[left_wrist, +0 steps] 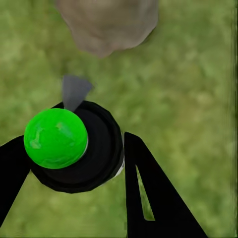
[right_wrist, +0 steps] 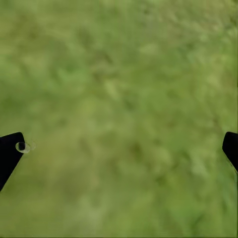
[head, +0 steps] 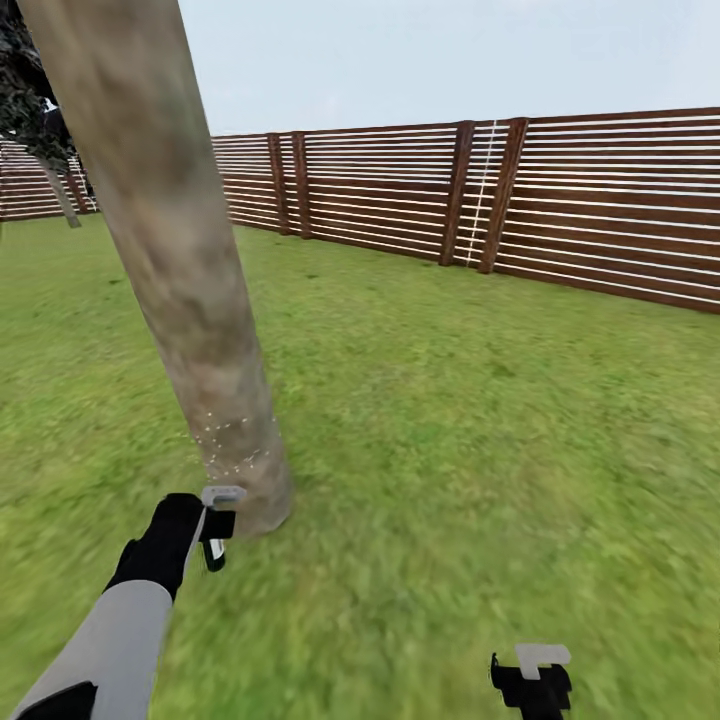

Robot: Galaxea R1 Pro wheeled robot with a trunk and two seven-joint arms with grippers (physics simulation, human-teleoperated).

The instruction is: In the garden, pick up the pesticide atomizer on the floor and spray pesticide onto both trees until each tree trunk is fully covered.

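A thick pale grey-brown mottled tree trunk [head: 190, 290] leans up from the lawn just ahead, with fine white specks [head: 232, 448] near its base. My left gripper [head: 215, 528] is low beside that base, shut on the pesticide atomizer [left_wrist: 74, 148], a black round body with a bright green ball top [left_wrist: 55, 138]. Its grey nozzle [left_wrist: 74, 91] points at the trunk's foot [left_wrist: 109, 25]. My right gripper [head: 535, 680] hangs open over bare grass, its fingertips [right_wrist: 10, 151] far apart. A second trunk [head: 62, 195] stands far off at the left, under dark foliage.
Green lawn [head: 480, 430] spreads all around. A brown horizontal-slat wooden fence [head: 600, 205] runs along the back and right. Open grass lies to the right of the near trunk.
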